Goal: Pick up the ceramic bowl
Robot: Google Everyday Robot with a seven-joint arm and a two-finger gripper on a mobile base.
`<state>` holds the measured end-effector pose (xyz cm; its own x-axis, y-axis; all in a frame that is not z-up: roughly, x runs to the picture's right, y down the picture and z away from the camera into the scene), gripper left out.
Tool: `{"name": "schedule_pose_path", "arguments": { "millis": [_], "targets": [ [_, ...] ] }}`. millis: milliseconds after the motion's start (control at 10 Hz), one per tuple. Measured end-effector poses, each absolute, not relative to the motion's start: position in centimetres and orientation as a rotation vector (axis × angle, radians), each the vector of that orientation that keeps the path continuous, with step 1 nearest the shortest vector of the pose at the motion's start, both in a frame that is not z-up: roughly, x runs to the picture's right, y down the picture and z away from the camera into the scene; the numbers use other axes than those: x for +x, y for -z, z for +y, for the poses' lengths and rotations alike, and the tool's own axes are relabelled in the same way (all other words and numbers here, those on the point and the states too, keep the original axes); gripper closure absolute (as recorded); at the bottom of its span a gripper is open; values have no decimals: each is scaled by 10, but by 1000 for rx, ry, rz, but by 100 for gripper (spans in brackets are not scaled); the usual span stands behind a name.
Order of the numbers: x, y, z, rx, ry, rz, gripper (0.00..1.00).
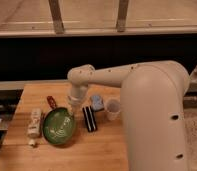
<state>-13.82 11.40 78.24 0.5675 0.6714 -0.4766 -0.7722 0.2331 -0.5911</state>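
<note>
gripper (70, 113) down at the right rim of the wide glossy green ceramic bowl (57, 128) held above the wooden bench (102, 150), finger state hidden.

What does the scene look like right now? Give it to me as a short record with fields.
target: ceramic bowl, green, held above the wooden table
end effector: at the bowl's right rim, reaching down from the arm
left of bowl: pale bottle-like item lying on its side
behind bowl: small red object
right of bowl: black rectangular object, then blue item and translucent plastic cup
bowl status: lifted off the table
</note>
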Motion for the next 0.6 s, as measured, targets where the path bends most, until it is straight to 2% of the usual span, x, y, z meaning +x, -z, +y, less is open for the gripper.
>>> {"name": "schedule_pose_path", "arguments": {
  "millis": [400, 600],
  "targets": [
    [-141, -750, 59, -795, -987, 27, 100],
    [-140, -748, 55, -789, -988, 19, 100]
  ]
}}
